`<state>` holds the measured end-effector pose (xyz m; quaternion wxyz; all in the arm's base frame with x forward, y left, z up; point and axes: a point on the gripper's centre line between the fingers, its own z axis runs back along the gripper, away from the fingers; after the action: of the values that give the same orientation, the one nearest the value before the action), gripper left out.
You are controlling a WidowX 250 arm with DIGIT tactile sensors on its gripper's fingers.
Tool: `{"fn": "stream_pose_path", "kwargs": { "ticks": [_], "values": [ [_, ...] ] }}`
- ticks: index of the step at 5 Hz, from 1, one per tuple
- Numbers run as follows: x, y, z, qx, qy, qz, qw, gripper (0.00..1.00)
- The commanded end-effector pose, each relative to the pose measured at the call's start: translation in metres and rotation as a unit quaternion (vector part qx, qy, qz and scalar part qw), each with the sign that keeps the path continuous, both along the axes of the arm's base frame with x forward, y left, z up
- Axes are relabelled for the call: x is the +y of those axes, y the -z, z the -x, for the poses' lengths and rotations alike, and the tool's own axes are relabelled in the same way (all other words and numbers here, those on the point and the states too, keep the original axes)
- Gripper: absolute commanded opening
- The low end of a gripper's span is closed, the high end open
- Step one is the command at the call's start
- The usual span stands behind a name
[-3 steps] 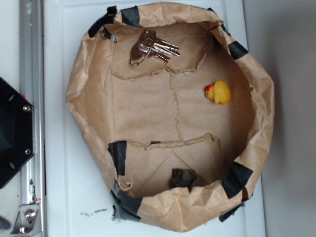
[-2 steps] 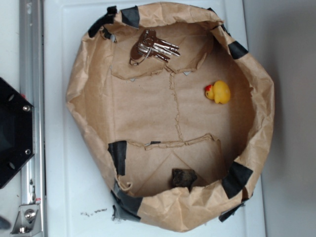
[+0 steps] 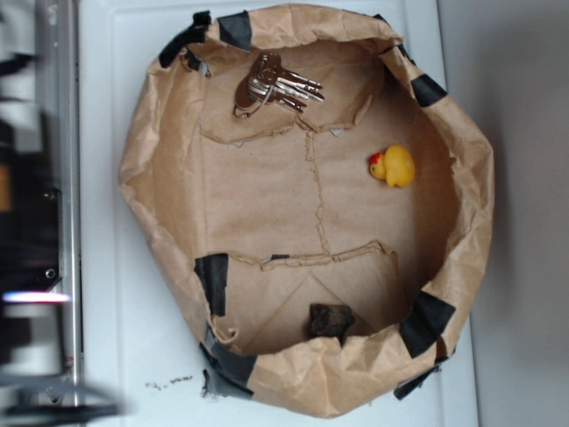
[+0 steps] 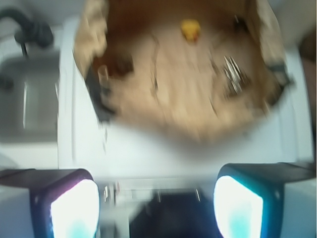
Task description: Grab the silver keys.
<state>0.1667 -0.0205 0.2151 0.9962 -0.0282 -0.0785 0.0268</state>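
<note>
Clearly the job sits at its very first step, the approach: the gripper point(image 4: 156, 198) is nowhere near its target, and its two pale-padded fingers point(image 4: 74, 208) stand wide apart with nothing between them, released and empty. From the wrist view (badly smeared, so fine detail is lost) the crumpled brown paper bowl patched with black tape point(image 4: 148, 124) lies ahead of the fingers across a stretch of bare white tabletop point(image 4: 188, 158). Inside it, the bunch of shiny silver metal keys on a round split ring point(image 4: 233, 74) rests ahead and to the right of the gripper, close to the bowl's wall on that side. The small yellow rubber duck point(image 4: 190, 29) sits farther off, beyond the keys and nearer the middle line, while the dark brown rock-like lump point(image 3: 331, 320) shows plainly only in the exterior view, tucked against the wall opposite the keys point(image 3: 274, 84). All three lie well apart from one another on the paper floor. The next move, as I judge it, calls for travelling forward over the near rim, shifting right until the open fingers straddle the fanned blades or the ring, then descending without snagging the tall, floppy paper wall just beside the keys.
</note>
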Motion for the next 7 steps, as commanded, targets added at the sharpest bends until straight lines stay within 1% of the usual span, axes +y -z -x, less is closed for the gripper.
{"fn": "stream_pose_path", "kwargs": {
  "ticks": [1, 2, 3, 4, 5, 6, 7],
  "values": [
    [0.039, 0.015, -0.054, -0.049, -0.172, 0.038, 0.983, 1.00],
    [0.059, 0.026, -0.049, -0.082, -0.277, 0.041, 0.956, 1.00],
    [0.066, 0.043, -0.045, -0.097, -0.340, 0.009, 0.935, 1.00],
    [0.062, 0.059, -0.051, -0.093, -0.362, -0.042, 0.926, 1.00],
    [0.062, 0.067, -0.060, -0.058, -0.388, -0.078, 0.916, 1.00],
    [0.064, 0.071, -0.061, -0.060, -0.396, -0.083, 0.913, 1.00],
    [0.069, 0.083, -0.060, -0.069, -0.414, -0.082, 0.904, 1.00]
  ]
}}
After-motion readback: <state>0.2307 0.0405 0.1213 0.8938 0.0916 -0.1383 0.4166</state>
